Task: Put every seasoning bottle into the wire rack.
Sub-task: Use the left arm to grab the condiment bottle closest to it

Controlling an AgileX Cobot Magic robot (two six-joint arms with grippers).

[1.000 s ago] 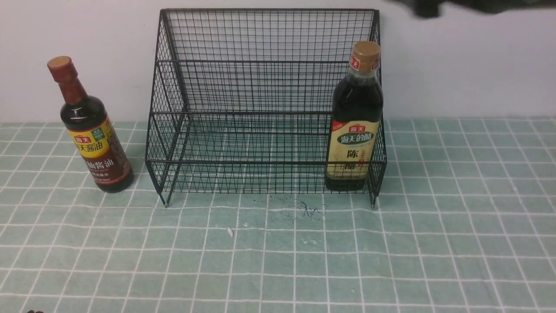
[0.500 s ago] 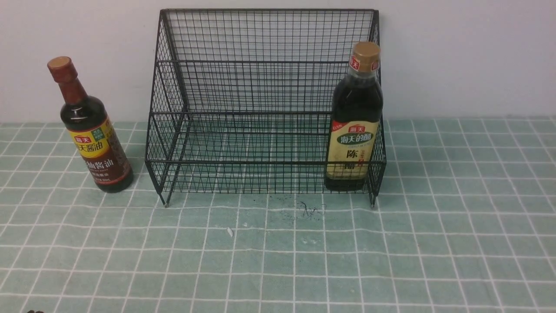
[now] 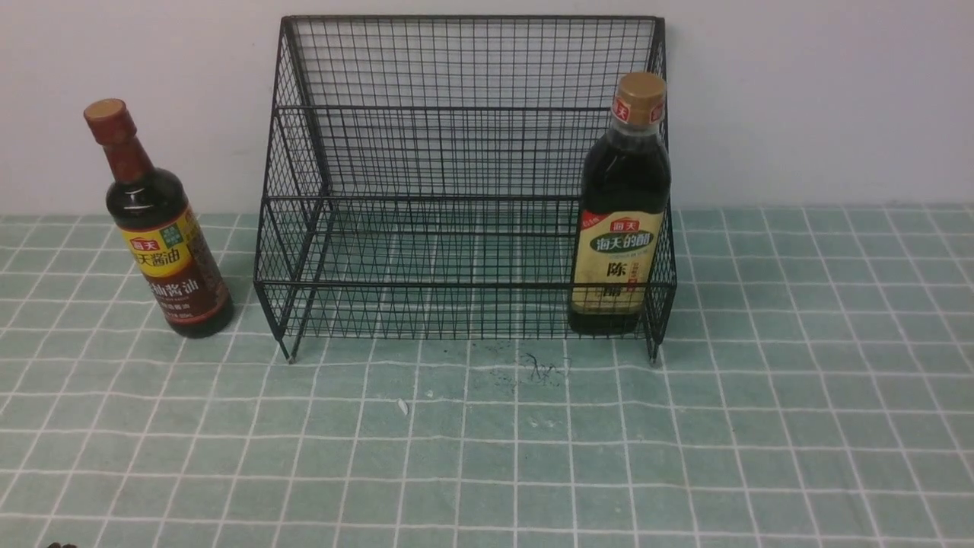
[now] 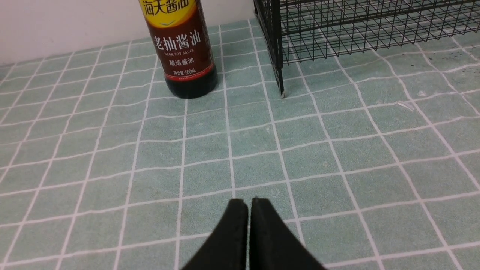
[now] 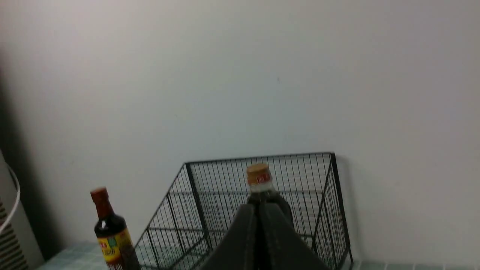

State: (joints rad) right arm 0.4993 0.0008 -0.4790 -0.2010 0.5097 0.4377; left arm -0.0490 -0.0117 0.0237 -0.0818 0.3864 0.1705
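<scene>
Front: wire rack (image 3: 464,285) ctr, by wall. Tan-cap bottle (image 3: 622,221) upright in lower tier, R end. Slim bottle (image 3: 160,243) on cloth (image 3: 487,457), L of rack, outside. No arms seen.
L wrist: left gripper (image 4: 249,204) clenched, empty; slim bottle ahead.
R wrist: right gripper (image 5: 258,208) clenched, empty, high, well apart from rack.
Step, prob.: 2nd bottle pickup. Next: open L fingers, grasp body, lift into rack.

Left wrist view: the slim bottle (image 4: 185,56) is cut off through its label, and only a corner of the rack (image 4: 278,45) shows. Right wrist view is soft and blurry: the right gripper (image 5: 258,208) hides the wide bottle (image 5: 258,179) below its neck, and the labels are unreadable.
</scene>
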